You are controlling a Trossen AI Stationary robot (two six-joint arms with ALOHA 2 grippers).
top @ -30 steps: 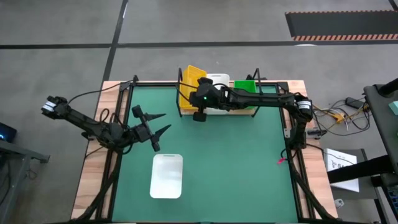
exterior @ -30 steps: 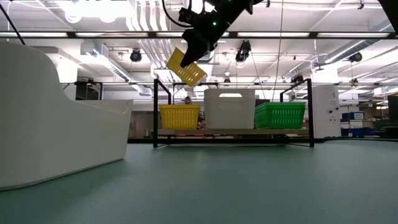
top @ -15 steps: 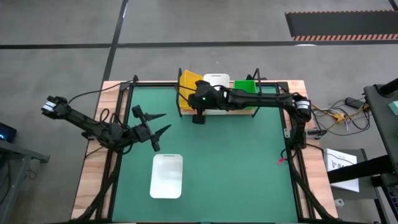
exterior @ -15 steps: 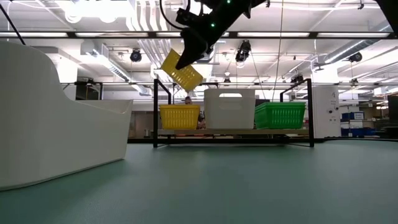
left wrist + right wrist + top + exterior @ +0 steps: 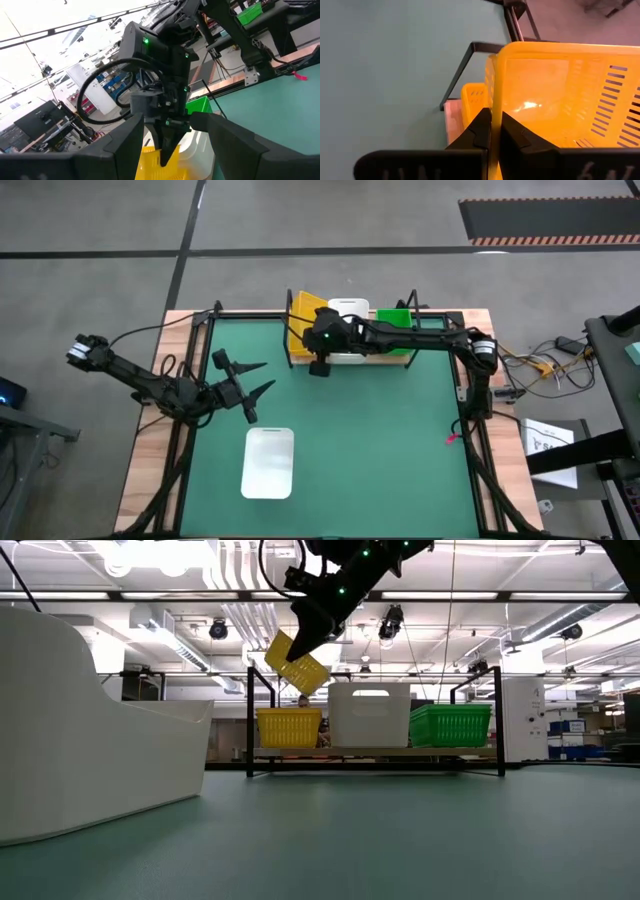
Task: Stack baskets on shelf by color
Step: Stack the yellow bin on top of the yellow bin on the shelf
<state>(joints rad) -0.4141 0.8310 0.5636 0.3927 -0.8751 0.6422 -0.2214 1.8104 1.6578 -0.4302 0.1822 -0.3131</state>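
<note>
A yellow basket (image 5: 296,662) hangs tilted in the air above the shelf's left end, with my right gripper (image 5: 303,637) shut on it. On the shelf (image 5: 400,751) below stand a yellow basket (image 5: 289,727), a white basket (image 5: 369,715) and a green basket (image 5: 450,724), each on its bottom. Another white basket (image 5: 268,462) lies on the green mat at the near left. My left gripper (image 5: 268,377) stands open over the mat's left side with nothing between its fingers. My right gripper pinches one wall of the yellow basket at its rim (image 5: 495,107), one finger (image 5: 515,135) inside the basket and one finger (image 5: 479,131) outside. The fingers slant down from the table's right side. The basket hangs tilted, lifted clear above the shelf's yellow basket (image 5: 472,100).
The shelf's black posts (image 5: 250,710) rise beside the held basket. The right arm (image 5: 420,337) stretches over the shelf's front edge. The green mat (image 5: 380,440) lies bare between the shelf and the near white basket.
My right gripper has sunk a little with the yellow basket toward the yellow basket on the shelf. The held basket stays tilted and clear.
</note>
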